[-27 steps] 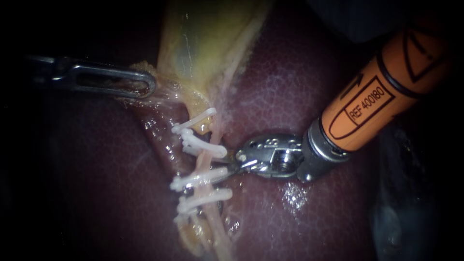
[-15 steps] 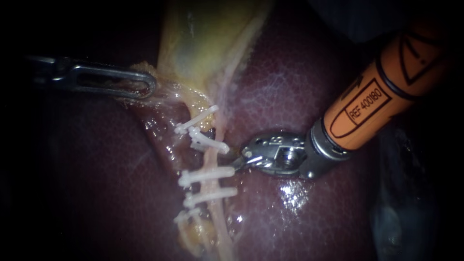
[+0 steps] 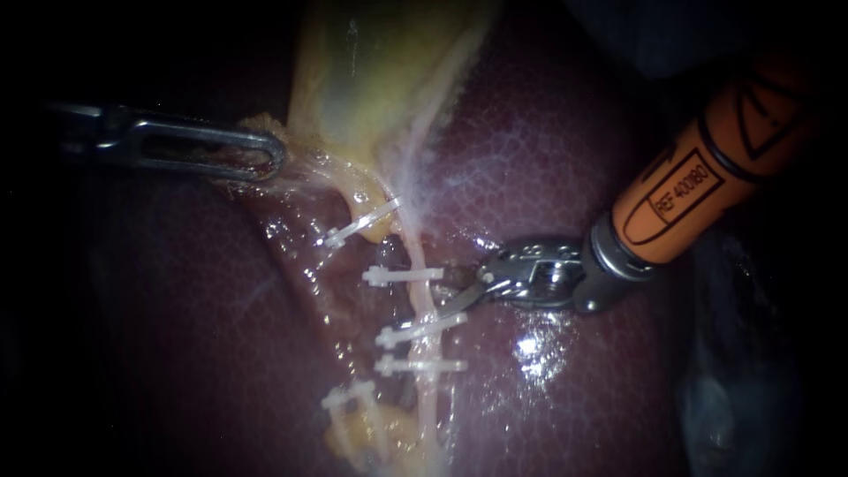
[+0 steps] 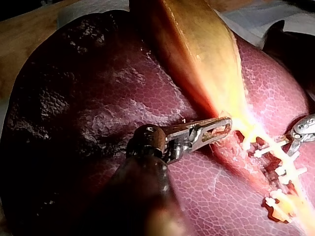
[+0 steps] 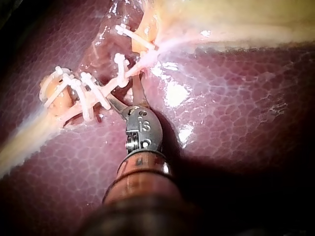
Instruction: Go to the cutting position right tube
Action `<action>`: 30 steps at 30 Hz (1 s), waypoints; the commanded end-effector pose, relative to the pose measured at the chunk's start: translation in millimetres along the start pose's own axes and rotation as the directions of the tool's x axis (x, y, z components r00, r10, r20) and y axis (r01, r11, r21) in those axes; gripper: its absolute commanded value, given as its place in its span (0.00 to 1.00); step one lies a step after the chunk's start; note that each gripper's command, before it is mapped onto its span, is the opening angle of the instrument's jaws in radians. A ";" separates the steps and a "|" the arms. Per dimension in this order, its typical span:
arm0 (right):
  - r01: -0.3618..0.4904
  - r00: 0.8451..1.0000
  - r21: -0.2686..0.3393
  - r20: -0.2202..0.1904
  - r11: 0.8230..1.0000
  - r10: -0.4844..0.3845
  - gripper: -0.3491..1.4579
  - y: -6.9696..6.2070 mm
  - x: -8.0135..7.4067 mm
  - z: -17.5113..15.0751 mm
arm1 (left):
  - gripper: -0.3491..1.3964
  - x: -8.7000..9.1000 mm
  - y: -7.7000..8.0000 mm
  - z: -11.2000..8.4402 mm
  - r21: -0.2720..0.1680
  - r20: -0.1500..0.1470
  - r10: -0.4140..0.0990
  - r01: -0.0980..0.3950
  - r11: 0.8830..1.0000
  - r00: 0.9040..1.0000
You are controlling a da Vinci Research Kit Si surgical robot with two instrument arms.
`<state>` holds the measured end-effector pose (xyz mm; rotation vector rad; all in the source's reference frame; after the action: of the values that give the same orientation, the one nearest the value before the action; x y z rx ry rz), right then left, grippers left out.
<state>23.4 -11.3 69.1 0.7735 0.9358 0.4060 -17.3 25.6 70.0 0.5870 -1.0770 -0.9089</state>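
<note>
My left instrument's (image 3: pixel 269 163) jaws grip the gallbladder (image 3: pixel 371 79), while my right instrument's (image 3: pixel 435 299) open jaws, at the right tube (image 3: pixel 415 252), could snag a clip (image 3: pixel 402 276) if misaligned.

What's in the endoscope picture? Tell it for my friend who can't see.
The right instrument, jaws open, reaches a pale tube between white clips, over dark red liver. The left instrument, jaws shut, holds the edge of the yellowish gallbladder.
</note>
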 end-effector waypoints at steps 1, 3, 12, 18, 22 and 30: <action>-0.011 1.000 0.002 0.006 1.000 0.011 0.89 0.0 0.0 -0.4 | 0.00 0.0 0.0 0.0 0.000 0.000 0.000 0.000 1.000 1.000; -0.030 0.999 0.014 0.012 0.999 0.030 0.89 -0.1 -0.1 -1.3 | 0.00 0.0 0.0 0.0 0.000 0.000 0.000 0.000 1.000 1.000; -0.193 0.980 0.137 0.068 0.972 0.186 0.87 0.8 0.3 -3.4 | 0.00 0.3 0.0 0.2 -0.002 0.001 0.001 -0.001 1.000 1.000; -0.340 0.939 0.201 0.132 0.919 0.319 0.85 0.5 0.4 -2.9 | 0.00 0.3 0.0 0.2 -0.002 0.001 0.001 -0.001 1.000 1.000; -0.409 0.910 0.210 0.163 0.888 0.381 0.84 0.0 0.5 -2.6 | 0.00 0.3 0.0 0.2 -0.002 0.001 0.001 -0.001 1.000 1.000; -0.495 0.868 0.302 0.126 0.815 0.481 0.83 -0.1 1.5 -1.6 | 0.00 0.3 0.0 0.3 -0.003 0.001 0.001 -0.001 1.000 1.000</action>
<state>23.0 -9.7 67.5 1.3457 0.7691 0.6978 -17.5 25.4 70.2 0.5836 -1.0771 -0.9094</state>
